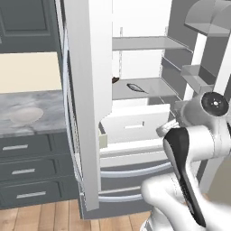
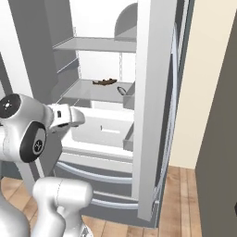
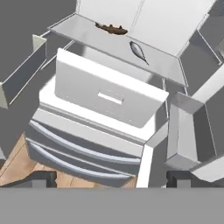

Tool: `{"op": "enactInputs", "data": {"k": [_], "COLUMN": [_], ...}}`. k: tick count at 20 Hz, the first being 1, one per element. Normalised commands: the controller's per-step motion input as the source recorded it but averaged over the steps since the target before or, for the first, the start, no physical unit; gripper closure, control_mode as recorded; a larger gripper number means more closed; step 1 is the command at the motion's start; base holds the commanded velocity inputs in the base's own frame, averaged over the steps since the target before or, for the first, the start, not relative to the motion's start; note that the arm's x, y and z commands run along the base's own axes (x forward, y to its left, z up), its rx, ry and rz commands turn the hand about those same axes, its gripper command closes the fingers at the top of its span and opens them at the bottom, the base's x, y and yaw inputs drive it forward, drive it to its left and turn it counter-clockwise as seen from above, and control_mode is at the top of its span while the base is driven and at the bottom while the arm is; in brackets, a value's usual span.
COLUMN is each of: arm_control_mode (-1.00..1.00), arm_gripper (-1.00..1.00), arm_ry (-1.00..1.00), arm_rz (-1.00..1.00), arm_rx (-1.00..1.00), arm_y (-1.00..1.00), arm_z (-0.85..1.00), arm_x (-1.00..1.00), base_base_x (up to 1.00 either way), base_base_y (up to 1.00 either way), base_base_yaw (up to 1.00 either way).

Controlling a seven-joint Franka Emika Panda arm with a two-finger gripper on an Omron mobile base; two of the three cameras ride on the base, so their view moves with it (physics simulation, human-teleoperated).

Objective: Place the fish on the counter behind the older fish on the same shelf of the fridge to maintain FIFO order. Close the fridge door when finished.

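Two fish lay on the same shelf (image 3: 109,43) of the open fridge (image 1: 135,126). One brown fish (image 3: 112,29) rested toward the back of that shelf, close to the rear wall, and one grey fish (image 3: 138,50) lay nearer the front edge, a little to one side of the first and apart from it. In the right base view the brown fish (image 2: 104,82) sat at the back of the shelf, with the grey fish (image 2: 121,90) forward of it beside the door's bin. In the left base view the grey fish (image 1: 136,87) was plain to see, while the other showed as a dark tip at the edge of the door.

Two fridge doors stood open, one on each side of the white interior. Below the fish shelf one white interior drawer (image 3: 107,94) with a small handle was shut, and under it two grey bottom drawers (image 3: 78,148) with curved handles were closed. One higher shelf (image 1: 144,43) sat above.

To the left of the fridge, the marble surface (image 1: 27,113) carried one round white plate (image 1: 26,114), over three dark drawers with silver handles.

The arm was bent at the elbow in front of the fridge, its wrist pointing toward the interior at drawer height. The end effector (image 3: 113,178) was spread wide, holding nothing, with its fingertips (image 3: 178,178) well apart and clear of both fish.
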Motion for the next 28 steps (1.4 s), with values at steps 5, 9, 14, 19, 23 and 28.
{"op": "enactInputs", "data": {"k": [5, 9, 14, 19, 23, 28], "arm_control_mode": [-1.0, -1.0, -1.0, -1.0, -1.0, -1.0], "arm_gripper": [-1.0, -1.0, -1.0, -1.0, -1.0, -1.0], "arm_ry": [-0.31, -0.15, -0.07, 0.0, 0.03, 0.03], "arm_rz": [-0.22, -0.25, -0.23, -0.28, -0.4, -0.18], "arm_rx": [0.26, 0.27, 0.39, 0.59, 0.78, 0.67], "arm_y": [-1.0, -1.0, -1.0, -0.99, -0.91, -0.8], "arm_z": [0.0, 0.0, -0.08, -0.34, 0.04, -0.19], "arm_x": [-0.58, -0.58, -0.66, -0.67, -0.07, 0.42], "base_base_x": [0.0, 0.0, 0.0, 0.0, 0.0, 0.0], "base_base_y": [0.0, 0.0, 0.0, 0.0, 0.0, 0.0], "base_base_yaw": [0.0, 0.0, 0.0, 0.0, 0.0, 0.0]}}
